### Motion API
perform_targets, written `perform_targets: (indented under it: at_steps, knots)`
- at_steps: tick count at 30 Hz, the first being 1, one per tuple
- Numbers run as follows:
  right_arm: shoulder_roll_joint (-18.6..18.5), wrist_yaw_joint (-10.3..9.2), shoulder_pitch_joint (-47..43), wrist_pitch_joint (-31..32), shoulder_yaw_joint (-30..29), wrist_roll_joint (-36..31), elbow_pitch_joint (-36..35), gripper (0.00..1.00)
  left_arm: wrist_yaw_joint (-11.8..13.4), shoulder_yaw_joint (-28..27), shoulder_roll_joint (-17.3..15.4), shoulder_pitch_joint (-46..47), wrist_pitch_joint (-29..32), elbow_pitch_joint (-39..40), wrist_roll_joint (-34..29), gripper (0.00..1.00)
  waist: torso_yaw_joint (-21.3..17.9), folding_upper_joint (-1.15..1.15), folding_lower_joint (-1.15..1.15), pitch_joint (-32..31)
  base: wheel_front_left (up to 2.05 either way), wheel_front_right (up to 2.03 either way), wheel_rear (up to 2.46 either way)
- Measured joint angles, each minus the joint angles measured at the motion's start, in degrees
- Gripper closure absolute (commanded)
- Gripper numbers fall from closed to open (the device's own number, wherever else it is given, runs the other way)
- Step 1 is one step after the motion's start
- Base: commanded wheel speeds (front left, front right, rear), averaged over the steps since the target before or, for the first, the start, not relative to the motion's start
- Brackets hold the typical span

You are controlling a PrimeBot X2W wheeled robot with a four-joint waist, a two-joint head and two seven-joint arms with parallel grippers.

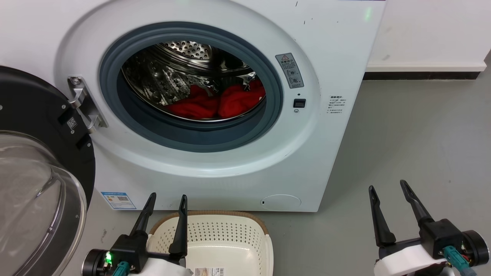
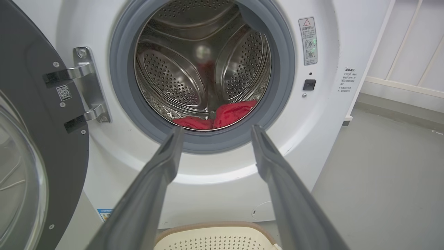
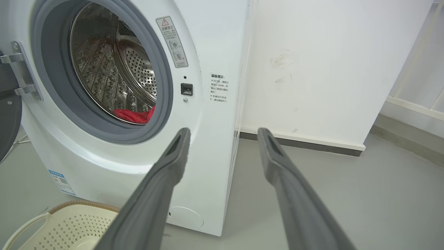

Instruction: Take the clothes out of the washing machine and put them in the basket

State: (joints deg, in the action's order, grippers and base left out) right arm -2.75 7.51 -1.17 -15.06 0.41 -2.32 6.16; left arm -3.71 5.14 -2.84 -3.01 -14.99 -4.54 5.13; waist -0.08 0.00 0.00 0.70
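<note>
Left gripper (image 1: 168,196) and right gripper (image 1: 387,185) are held spread and empty before the washer (image 1: 337,46), the basket (image 1: 207,213) set at its foot. Clothes (image 1: 230,101) are seen low inside its drum (image 1: 165,80); if pinched shallowly, they could be dropped short of the basket.

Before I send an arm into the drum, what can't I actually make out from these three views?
Clothes: lower part hidden behind the washing machine's grey seal in all three views; garment count unclear.
Basket: near end cut off by the head view's bottom edge; left tool covers part of its rim.
Door: cut off by the head view's left edge.
Warning label: print too small to read.
</note>
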Motion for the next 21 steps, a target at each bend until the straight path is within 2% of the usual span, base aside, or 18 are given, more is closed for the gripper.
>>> perform_targets:
  at_steps: [9, 21]
  knots:
    - [-0.05, 0.0, -0.01, -0.02, -1.54, 1.46, 5.43, 0.0, -0.25, 0.15, 0.0, -0.3, -0.08, 1.02, -0.73, 0.0, 0.2, 0.0, 0.0, -0.14, 0.0, 0.0, 0.0]
    - [-0.05, 0.0, 0.49, -0.01, -1.12, 1.76, 6.08, 0.0, -0.32, 0.0, 0.0, -0.49, -0.08, 0.42, -1.11, 0.0, -0.16, 0.0, 0.0, -0.02, 0.0, 0.0, 0.0]
